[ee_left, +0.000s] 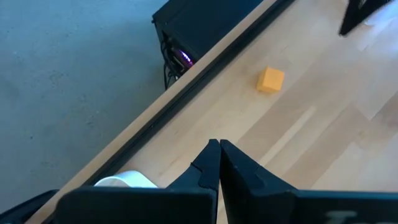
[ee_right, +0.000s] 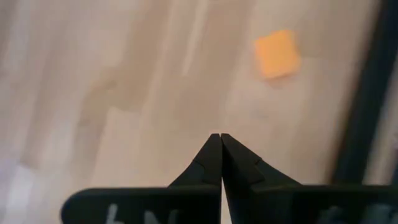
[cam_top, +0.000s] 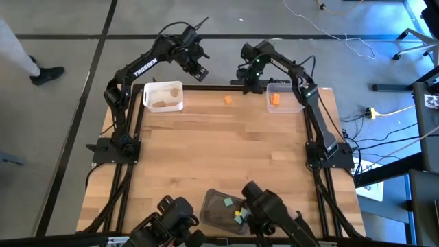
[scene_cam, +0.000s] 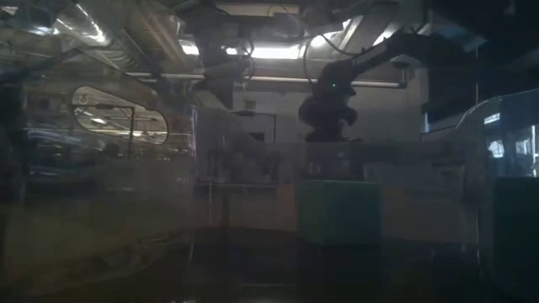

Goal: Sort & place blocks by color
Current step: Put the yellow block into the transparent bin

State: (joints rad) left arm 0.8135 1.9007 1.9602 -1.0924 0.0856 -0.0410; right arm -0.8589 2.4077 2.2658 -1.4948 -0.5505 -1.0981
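An orange block (cam_top: pixel 228 100) lies alone on the wooden table near its far edge; it also shows in the left wrist view (ee_left: pixel 271 79) and the right wrist view (ee_right: pixel 277 53). Pale wood blocks (cam_top: pixel 167 97) lie in a white tray (cam_top: pixel 147 103) at the far left. Another orange block (cam_top: pixel 275 99) lies in a clear tray (cam_top: pixel 296 104) at the far right. Teal and yellow blocks (cam_top: pixel 236 211) lie in a dark grey tray (cam_top: pixel 214 214) at the near edge. My left gripper (cam_top: pixel 199 71) (ee_left: pixel 219 146) hovers shut over the far edge. My right gripper (cam_top: pixel 248 84) (ee_right: pixel 219 138) is shut, just right of the lone block, holding nothing.
A black frame rail (ee_left: pixel 186 118) runs along the table's far edge. Dark arm hardware (cam_top: pixel 267 209) crowds the near edge beside the grey tray. The low view is dim and looks through a tray wall at a teal block (scene_cam: pixel 341 210). Bare wood (cam_top: pixel 226 147) fills the middle.
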